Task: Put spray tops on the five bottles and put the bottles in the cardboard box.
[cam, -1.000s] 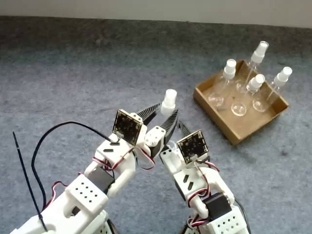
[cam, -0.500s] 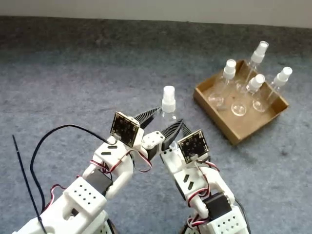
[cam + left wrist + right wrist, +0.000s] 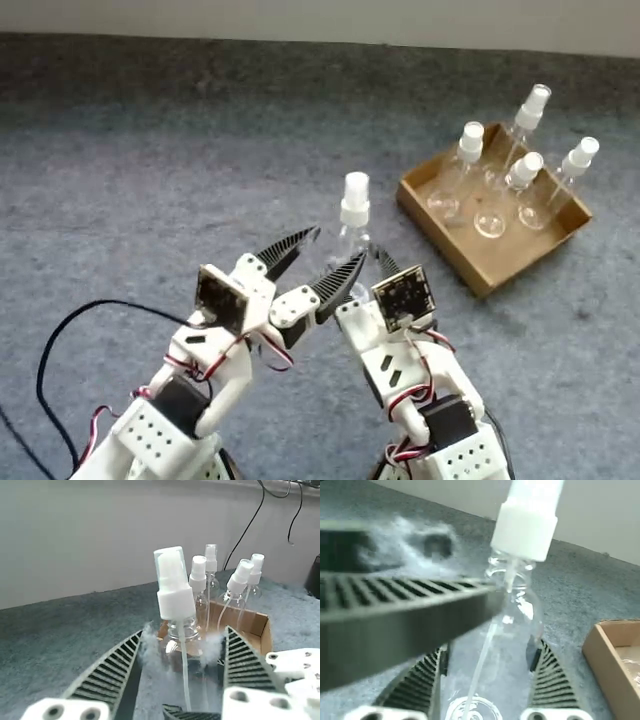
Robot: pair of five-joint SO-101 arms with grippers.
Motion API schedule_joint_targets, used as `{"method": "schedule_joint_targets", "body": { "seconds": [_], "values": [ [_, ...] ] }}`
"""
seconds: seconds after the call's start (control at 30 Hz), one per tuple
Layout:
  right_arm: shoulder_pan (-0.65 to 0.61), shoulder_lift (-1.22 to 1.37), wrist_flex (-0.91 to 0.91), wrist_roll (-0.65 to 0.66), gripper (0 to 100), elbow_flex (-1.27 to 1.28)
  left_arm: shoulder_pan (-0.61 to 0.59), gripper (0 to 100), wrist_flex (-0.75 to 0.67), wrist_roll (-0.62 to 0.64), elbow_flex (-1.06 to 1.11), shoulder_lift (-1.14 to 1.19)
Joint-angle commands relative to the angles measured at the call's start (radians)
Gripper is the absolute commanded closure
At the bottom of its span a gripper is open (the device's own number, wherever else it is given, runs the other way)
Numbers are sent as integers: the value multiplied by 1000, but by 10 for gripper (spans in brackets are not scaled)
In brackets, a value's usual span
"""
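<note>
High view looks down on a grey desk [image 3: 150, 150] with a cardboard box [image 3: 440, 242] toward its right side. Inside the box stand four bottles [image 3: 525, 168], all upright, each with a white sprayer fitted.

A fifth bottle [image 3: 353, 235] is outside the box, near its left corner and not touching it. It is clear and upright. Its own white spray top [image 3: 355, 198] sits on the neck, and a thin tube runs down inside.

The right tool [image 3: 489, 652] is clenched on this fifth bottle. In the right wrist view its two ribbed fingers [image 3: 545, 680] press against opposite sides of the lower body.

The left tool [image 3: 341, 243] is released. Its fingers [image 3: 112, 672] are spread wide, one on each side of the same bottle. The left wrist view shows a gap between each finger and the clear wall. One left finger crosses in front of the right tool, on the side away from the box.

Both tools are to the left of the box and apart from it. The fingers hide the bottle's base, so I cannot tell whether it rests on the desk.
</note>
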Motion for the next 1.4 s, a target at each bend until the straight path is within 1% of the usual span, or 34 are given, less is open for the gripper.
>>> {"method": "schedule_joint_targets", "body": {
  "seconds": [0.0, 0.07, 0.13, 0.2, 0.27, 0.33, 0.47, 0.57, 0.7, 0.9, 1.0, 1.13, 1.2, 1.27, 1.37],
  "values": [
    [61, -16, -5, -8, 903, 119, -16, 811, 256, -11, -33, -286],
    [62, -16, -5, -8, 903, 108, -18, 811, 350, -9, -59, -367],
    [64, -16, -5, -8, 903, 108, -18, 811, 420, -9, -93, -352],
    [64, -16, -5, -8, 903, 108, -10, 812, 459, -8, -102, -315],
    [64, -16, -5, -8, 903, 107, -8, 813, 465, -8, -101, -289],
    [64, -16, -18, -8, 903, 90, -12, 846, 465, -8, -101, -280],
    [79, -16, -30, -8, 903, 19, -15, 1000, 463, -8, -101, -282],
    [107, -10, -30, -8, 903, -24, -10, 965, 465, -8, -101, -292],
    [125, -7, -31, -3, 903, -87, 5, 998, 468, -8, -82, -298],
    [127, 7, -28, -2, 903, -248, 165, 994, 468, -8, -28, -298],
    [127, 110, -28, -5, 903, -343, 209, 994, 468, -8, -27, -298],
    [120, 320, -28, -8, 903, -492, 249, 994, 463, -8, 18, -298],
    [97, 390, -30, -8, 903, -555, 266, 994, 436, -8, 41, -298],
    [59, 423, -31, -8, 903, -605, 272, 994, 364, -8, 77, -298],
    [-38, 426, -28, -8, 903, -645, 263, 994, 285, -8, 94, -298]
  ]
}}
